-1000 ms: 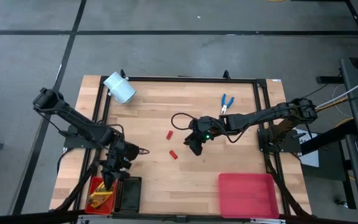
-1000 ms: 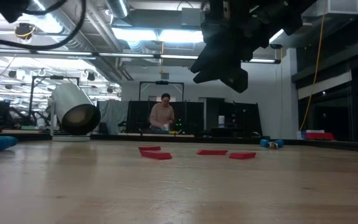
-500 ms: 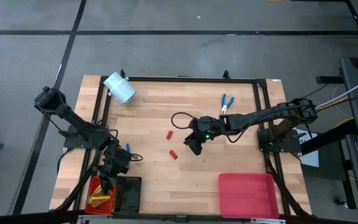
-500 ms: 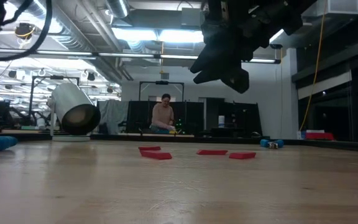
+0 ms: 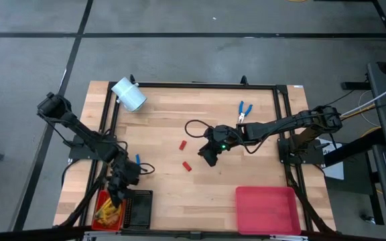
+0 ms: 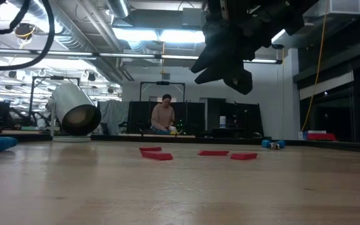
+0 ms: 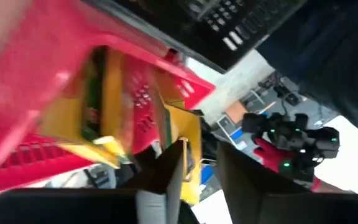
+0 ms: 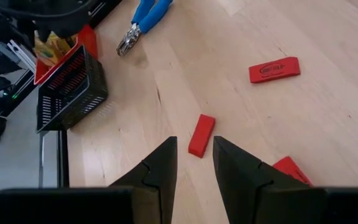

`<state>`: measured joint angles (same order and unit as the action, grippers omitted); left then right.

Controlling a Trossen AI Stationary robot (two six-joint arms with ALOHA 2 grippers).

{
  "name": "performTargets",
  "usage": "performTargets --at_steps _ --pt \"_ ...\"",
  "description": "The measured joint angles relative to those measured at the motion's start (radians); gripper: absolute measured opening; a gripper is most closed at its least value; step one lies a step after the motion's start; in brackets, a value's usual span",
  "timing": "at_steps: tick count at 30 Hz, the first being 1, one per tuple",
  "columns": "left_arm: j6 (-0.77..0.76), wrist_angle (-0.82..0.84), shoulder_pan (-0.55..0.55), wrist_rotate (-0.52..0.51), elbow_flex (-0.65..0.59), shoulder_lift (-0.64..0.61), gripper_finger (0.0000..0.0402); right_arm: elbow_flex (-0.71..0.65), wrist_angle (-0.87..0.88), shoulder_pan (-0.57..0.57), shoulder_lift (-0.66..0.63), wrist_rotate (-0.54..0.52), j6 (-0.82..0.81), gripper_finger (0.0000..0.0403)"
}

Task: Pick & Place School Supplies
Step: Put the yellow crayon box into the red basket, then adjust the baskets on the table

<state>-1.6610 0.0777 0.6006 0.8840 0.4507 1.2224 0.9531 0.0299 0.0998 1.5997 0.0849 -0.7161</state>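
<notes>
The right gripper (image 8: pixel 194 146) is held above the middle of the table (image 5: pixel 166 194), its jaws parted by a narrow gap and nothing gripped. Directly beneath that gap a small red piece (image 8: pixel 201 134) is seen lying flat on the wood, with two more red pieces (image 8: pixel 274 69) (image 8: pixel 289 168) near it.

The piece is judged to be light, stiff and thin. Little height is offered to the fingers, so it is best taken across its short width at the middle, with the fingertips brought right down to the table. Bare rubber is suggested, but a skewed grip could still let it slip or spin.

Further out, a blue-handled tool (image 8: pixel 143 18) lies near the table's left edge, and a second one (image 5: pixel 244 111) lies toward the far edge.

At the front left corner the left gripper (image 7: pixel 201 149) is held over the small red tray (image 5: pixel 102 197), slightly open and apparently empty. The crayon boxes (image 7: pixel 98 106) already lie inside that tray.
</notes>
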Motion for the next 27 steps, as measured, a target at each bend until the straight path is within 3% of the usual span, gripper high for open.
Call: performTargets --at_steps 9,18,27 --pt "0.183 0.161 -0.014 0.017 0.000 -0.003 0.0167 0.000 0.000 0.009 0.000 0.005 -0.035 0.0107" --pt "0.348 0.317 -0.071 0.017 0.000 -0.004 0.0171 0.000 -0.008 0.020 0.000 0.004 -0.062 0.0107" --pt "0.465 0.345 -0.171 0.021 0.001 -0.004 0.0171 0.000 -0.008 0.020 0.000 -0.010 -0.073 0.0107"
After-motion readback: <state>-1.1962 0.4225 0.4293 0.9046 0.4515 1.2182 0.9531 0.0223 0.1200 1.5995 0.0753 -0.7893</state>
